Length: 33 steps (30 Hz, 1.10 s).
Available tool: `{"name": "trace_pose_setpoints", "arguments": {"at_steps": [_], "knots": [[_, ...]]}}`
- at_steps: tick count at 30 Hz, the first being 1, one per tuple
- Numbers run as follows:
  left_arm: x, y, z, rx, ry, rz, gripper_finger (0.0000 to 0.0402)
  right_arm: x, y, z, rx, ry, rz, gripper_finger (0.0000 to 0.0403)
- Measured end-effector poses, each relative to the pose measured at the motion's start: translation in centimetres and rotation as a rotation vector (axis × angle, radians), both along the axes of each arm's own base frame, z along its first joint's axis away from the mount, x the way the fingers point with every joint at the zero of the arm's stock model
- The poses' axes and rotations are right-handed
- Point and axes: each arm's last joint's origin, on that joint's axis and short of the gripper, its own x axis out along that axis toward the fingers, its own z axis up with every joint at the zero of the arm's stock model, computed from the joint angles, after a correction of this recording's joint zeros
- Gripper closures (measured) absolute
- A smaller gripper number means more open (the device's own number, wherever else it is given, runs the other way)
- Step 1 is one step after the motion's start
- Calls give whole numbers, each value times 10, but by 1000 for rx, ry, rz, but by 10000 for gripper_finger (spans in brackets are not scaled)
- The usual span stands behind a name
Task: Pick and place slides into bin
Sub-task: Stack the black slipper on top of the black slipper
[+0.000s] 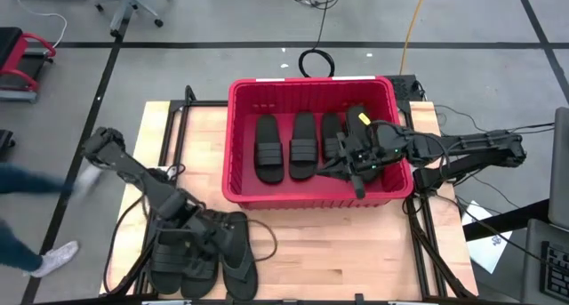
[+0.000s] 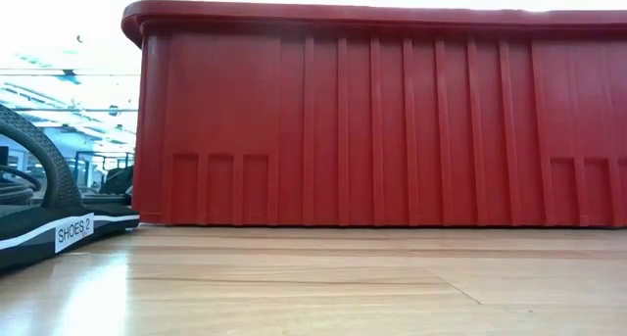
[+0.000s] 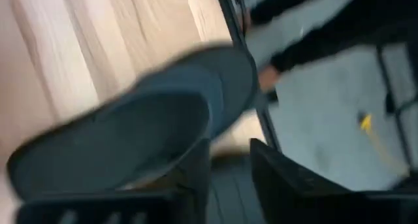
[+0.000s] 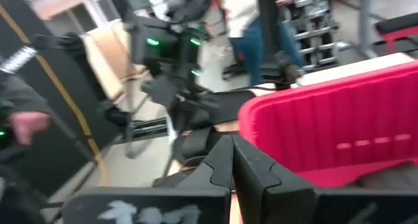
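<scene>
Red bin (image 1: 311, 90) sits at the desk's (image 1: 356, 243) far middle. Three slides (image 1: 300, 147) lie side by side on its floor, toward its left and middle. My right gripper (image 1: 356, 170) is above the bin's right part, higher than the rim; from the right wrist view (image 4: 232, 160) its fingers are pressed together with nothing visible between them. My left gripper (image 1: 182, 218) is over the pile of slides (image 1: 200, 252) at the desk's near-left corner. In the left wrist view its fingers (image 3: 196, 178) are apart, with one slide (image 3: 137, 136) at the gap; whether they have hold of it I cannot tell. In the low view, a slide (image 2: 44, 214) labelled "SHOES 2" lies left of the bin wall (image 2: 392, 130).
</scene>
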Motion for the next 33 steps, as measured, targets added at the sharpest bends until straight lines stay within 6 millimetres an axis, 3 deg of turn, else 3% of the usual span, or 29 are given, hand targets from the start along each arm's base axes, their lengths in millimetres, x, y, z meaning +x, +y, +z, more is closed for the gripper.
{"name": "trace_pose_setpoints", "arguments": {"at_steps": [7, 14, 18, 33], "knots": [[14, 5, -24, -77, -103, 73, 178, -8, 2, 6, 39, -15, 84, 394], [3, 3, -53, -88, -34, 50, 105, -8, 2, 5, 52, 2, 82, 393], [-7, 0, -66, -81, 12, 25, 107, -8, 2, 5, 57, 3, 81, 394], [-3, -3, -106, -56, -20, -16, 151, -8, 2, 6, 102, 6, 71, 394]]}}
